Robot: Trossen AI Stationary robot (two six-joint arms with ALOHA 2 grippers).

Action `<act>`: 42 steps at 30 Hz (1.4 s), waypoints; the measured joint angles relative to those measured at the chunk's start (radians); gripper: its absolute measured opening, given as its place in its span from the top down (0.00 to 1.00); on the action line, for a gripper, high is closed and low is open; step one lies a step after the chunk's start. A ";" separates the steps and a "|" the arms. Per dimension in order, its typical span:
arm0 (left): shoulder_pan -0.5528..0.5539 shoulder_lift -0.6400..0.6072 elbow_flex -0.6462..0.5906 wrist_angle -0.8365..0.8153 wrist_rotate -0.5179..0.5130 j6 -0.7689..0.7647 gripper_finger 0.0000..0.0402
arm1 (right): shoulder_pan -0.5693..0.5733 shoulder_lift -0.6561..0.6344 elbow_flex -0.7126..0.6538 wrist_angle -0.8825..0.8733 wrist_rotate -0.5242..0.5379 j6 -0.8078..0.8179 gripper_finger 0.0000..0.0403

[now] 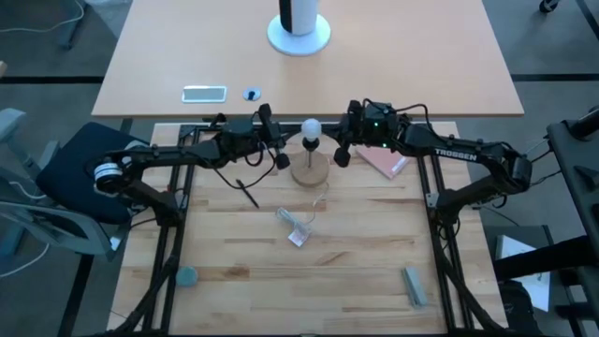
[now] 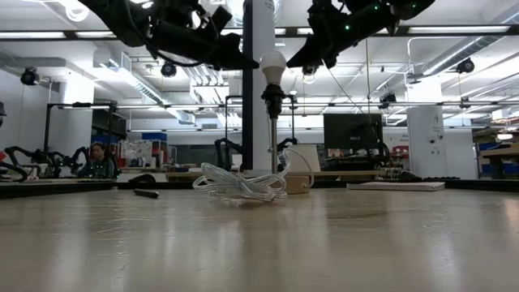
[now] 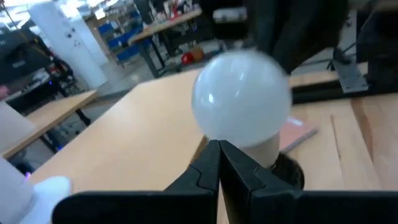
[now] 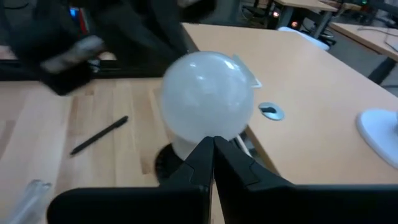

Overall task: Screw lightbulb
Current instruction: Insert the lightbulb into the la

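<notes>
Standing upright in its black socket (image 1: 310, 148) on a round wooden base (image 1: 311, 170), the lightbulb (image 1: 310, 128) sits at the far middle of the wooden table (image 1: 356, 253), flanked by both arms. The left gripper (image 1: 280, 159) hangs just beside the bulb on one side, its fingers (image 3: 199, 177) pressed together with nothing between them. The right gripper (image 1: 343, 155) hangs just beside it on the other side, its fingers (image 4: 231, 169) likewise closed on nothing. Both claws touch the glass. A coil of clear cable (image 1: 301, 223) lies in front of the base, a black pen (image 1: 246, 192) to the left, and a pink pad (image 1: 382, 161) under the right arm.
</notes>
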 joint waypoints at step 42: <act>0.003 -0.028 0.000 -0.022 0.033 0.036 1.00 | 0.021 -0.001 0.000 -0.033 0.015 0.017 0.98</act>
